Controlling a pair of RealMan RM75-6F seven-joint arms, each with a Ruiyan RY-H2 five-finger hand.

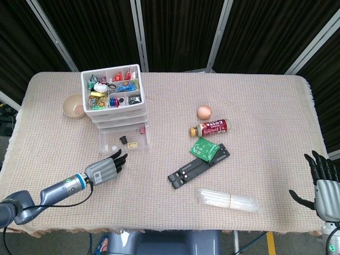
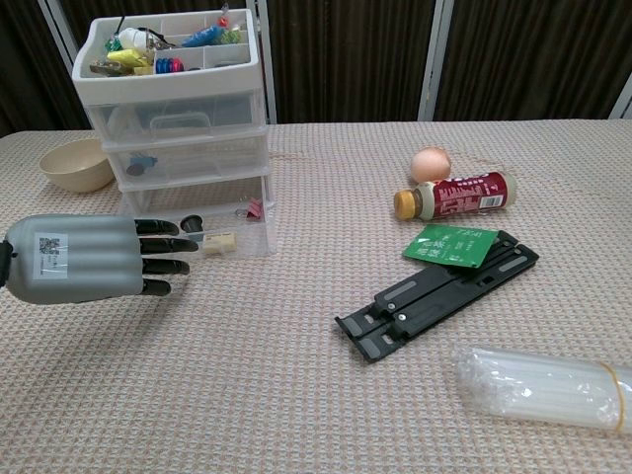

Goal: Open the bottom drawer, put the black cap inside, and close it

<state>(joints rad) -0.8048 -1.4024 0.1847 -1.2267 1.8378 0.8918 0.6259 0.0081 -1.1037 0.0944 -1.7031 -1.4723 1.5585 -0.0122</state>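
Before the pulled-out clear bottom drawer (image 1: 124, 141) – small black cap (image 1: 124, 139) seen inside – grey left hand (image 1: 104, 168) held flat, released, nothing grasped, right hand (image 1: 324, 182) spread at table (image 1: 255, 101) edge.

On the table (image 1: 265, 95) I count one drawer unit (image 1: 113, 101) with three drawers beneath its open top tray, the bottom drawer (image 1: 123, 140) pulled out. In that drawer lies one black cap (image 1: 124, 140), beside one small cream piece (image 1: 134, 144) and one pink clip (image 1: 142, 129). Near the left edge stands one bowl (image 1: 73, 105). Toward the middle I see one egg (image 1: 204, 112), one bottle (image 1: 209, 128), one green packet (image 1: 204, 148), one black folding stand (image 1: 199, 165) and one clear bundle of straws (image 1: 227, 200).
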